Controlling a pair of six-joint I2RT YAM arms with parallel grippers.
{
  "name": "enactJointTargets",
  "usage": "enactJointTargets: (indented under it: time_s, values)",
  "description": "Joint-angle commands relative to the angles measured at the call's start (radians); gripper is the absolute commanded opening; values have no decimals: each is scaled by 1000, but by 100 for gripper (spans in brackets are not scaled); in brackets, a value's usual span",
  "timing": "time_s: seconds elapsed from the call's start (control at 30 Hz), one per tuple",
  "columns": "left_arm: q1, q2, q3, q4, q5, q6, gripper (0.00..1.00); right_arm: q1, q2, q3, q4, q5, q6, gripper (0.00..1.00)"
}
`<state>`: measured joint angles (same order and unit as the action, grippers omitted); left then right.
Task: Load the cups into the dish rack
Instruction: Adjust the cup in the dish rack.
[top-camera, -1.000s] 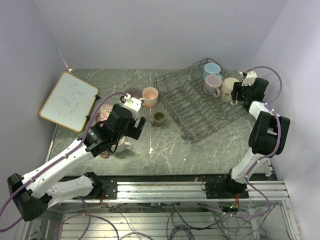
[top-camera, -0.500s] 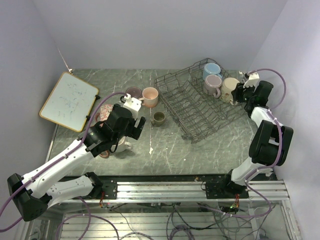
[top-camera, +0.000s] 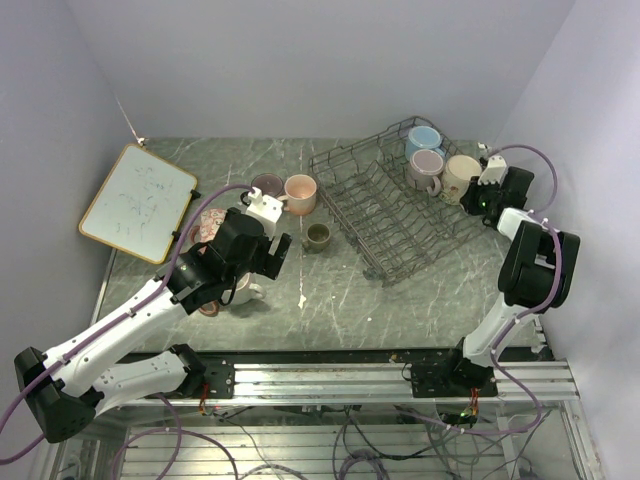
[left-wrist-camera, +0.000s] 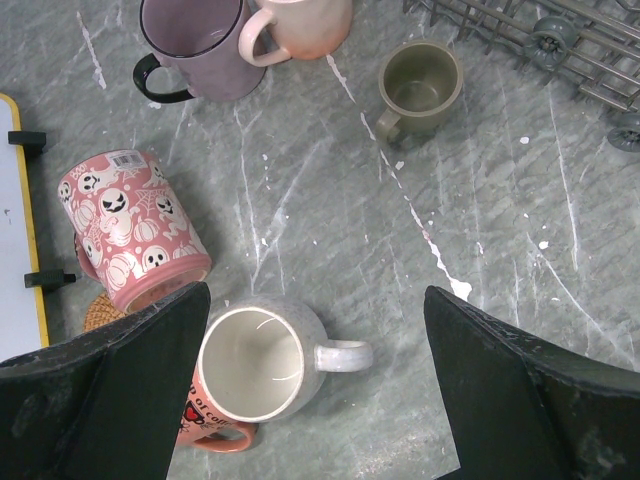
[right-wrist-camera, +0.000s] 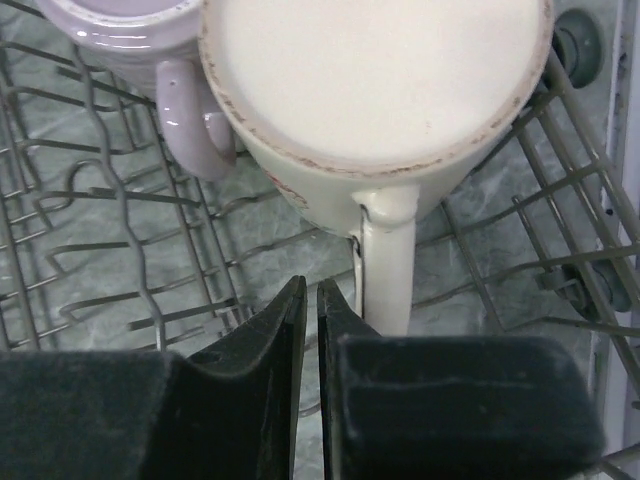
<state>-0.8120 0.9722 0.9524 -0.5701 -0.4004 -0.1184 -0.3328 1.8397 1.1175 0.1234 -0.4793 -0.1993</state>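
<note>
Dish rack (top-camera: 385, 215) at 2 o'clock in the overhead view, holding three cups: light blue cup (top-camera: 425, 139), mauve cup (top-camera: 427, 164), cream cup (top-camera: 460, 172), the last at 12 o'clock from the right gripper (right-wrist-camera: 310, 300), fingers pressed together, empty, beside its handle. Left gripper (left-wrist-camera: 315, 295), fingers wide apart, nearer the six loose cups: white cup (left-wrist-camera: 255, 365) upright at 7 o'clock from it, handle toward 3 o'clock, probably next; olive cup (left-wrist-camera: 420, 85), smallest, to its right.

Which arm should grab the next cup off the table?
Left. The left gripper hangs open near the white mug. The right gripper is shut, away at the dish rack by the cream mug already inside.
</note>
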Motion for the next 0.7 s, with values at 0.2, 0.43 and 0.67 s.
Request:
enactJointTargets:
  time_s: [0.2,0.43,0.67]
  values:
    - [10,-11,6,-1,-15,12,98,-6,57,100,-7,178,2,9]
    - [10,-9,5,0,-15,13,98,-6,74,120,8,231,0,8]
    - [10,-6,4,-2,-21,11,98,-6,89,146,9,240,-1,8]
